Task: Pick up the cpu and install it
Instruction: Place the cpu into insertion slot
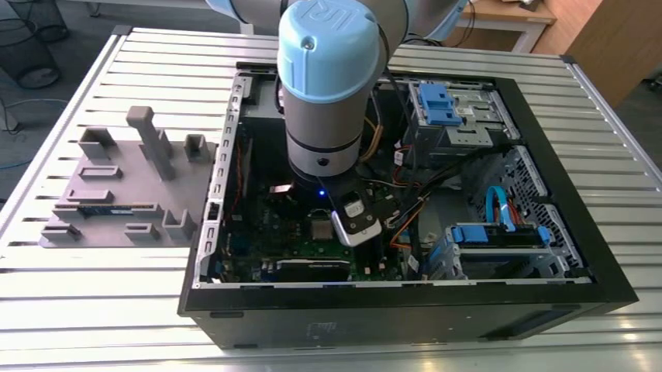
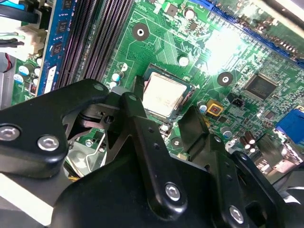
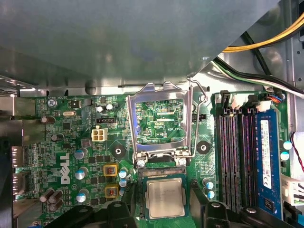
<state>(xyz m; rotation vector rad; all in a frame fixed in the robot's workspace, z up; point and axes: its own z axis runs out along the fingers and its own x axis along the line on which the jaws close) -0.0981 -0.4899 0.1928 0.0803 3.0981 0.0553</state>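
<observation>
The cpu (image 3: 165, 197), a small silver square chip, lies flat in the socket on the green motherboard (image 3: 71, 142); the second wrist view has the cpu (image 2: 163, 97) between my two black fingers. My gripper (image 3: 165, 206) straddles it, open, one fingertip (image 2: 138, 95) close against the chip's edge and the other fingertip (image 2: 192, 121) a little apart from it. The metal socket frame (image 3: 159, 90) stands flipped up beside the socket. In the exterior view the arm (image 1: 322, 93) reaches straight down into the open computer case (image 1: 414, 302).
Dark memory slots (image 3: 232, 152) and a blue memory stick (image 3: 266, 161) run beside the socket. Yellow and black cables (image 3: 259, 42) hang near the case wall. A grey tray (image 1: 114, 182) sits outside the case on the exterior view's left, on the slatted table (image 1: 93, 310).
</observation>
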